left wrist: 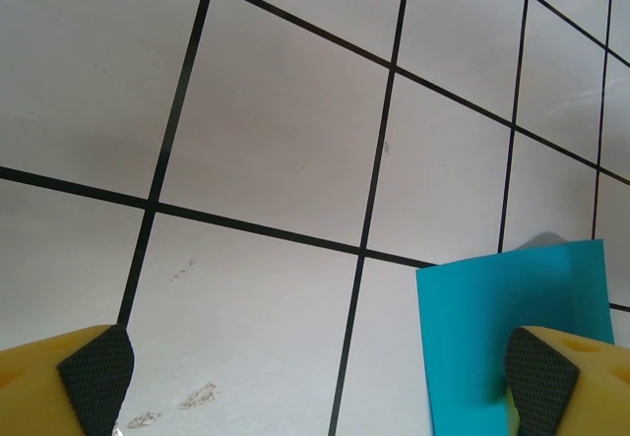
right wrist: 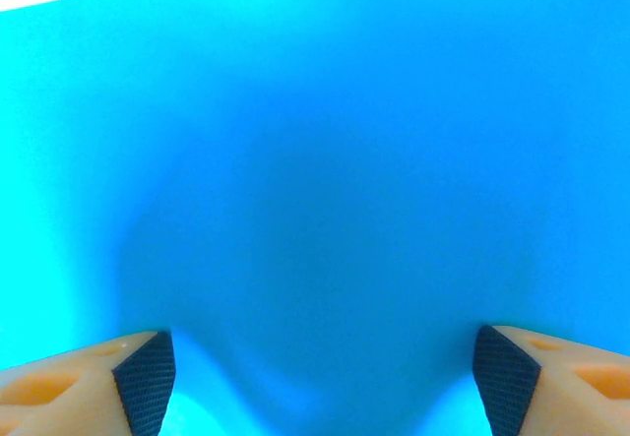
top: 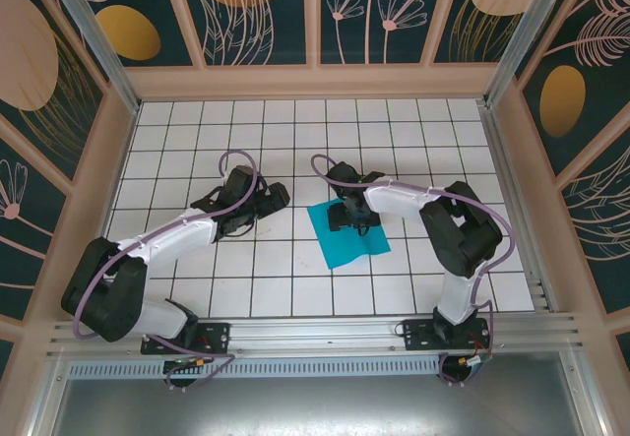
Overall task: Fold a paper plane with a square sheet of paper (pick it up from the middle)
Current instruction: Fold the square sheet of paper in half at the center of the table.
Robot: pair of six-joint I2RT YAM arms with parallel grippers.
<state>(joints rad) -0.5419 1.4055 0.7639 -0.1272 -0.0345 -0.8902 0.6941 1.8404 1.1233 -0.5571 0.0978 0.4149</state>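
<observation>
Top external: square sheet of paper [top: 346, 244] lies flat on the gridded table [top: 187, 141], near centre, skewed to the grid lines.
Right gripper [top: 352, 221]: down on the sheet's far half, touching it.
Right wrist: claw spread wide, released, tips on the blue paper, which looks rippled between them; not pinched.
Left gripper [top: 266, 200]: just left of the sheet, raised over bare tiles.
Left wrist: claw fully spread, released; sheet's corner sits beside one pad.

cyan paper sheet [top: 349, 246], unfolded (skewed), on table [top: 197, 288]
</observation>
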